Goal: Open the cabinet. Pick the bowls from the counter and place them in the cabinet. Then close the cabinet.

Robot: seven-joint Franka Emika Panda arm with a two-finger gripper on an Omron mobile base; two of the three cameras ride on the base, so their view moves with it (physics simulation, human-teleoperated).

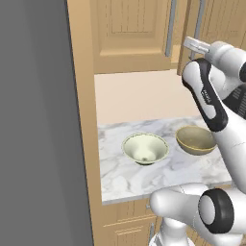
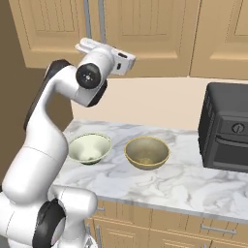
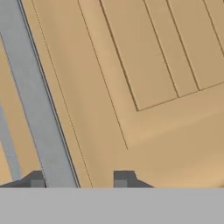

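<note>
Robot reaches for the cabinet handle, right door slightly open

At frame top, the hand (image 3: 78, 179) straddles the grey bar handle (image 3: 37, 105) of the slightly open cabinet (image 2: 145, 34), jaws apart, ungripped; next comes closing and pulling. Cream bowl (image 1: 145, 148) and tan bowl (image 1: 195, 140) wait mid-frame on the marble bench (image 1: 129, 180).

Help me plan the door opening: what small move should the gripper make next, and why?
Probably close the gripper on the grey bar handle, then pull. In the hand view the handle passes between the fingertips, though nearer one than the other; the right cabinet door looks slightly open, and both bowls sit on the counter.
</note>
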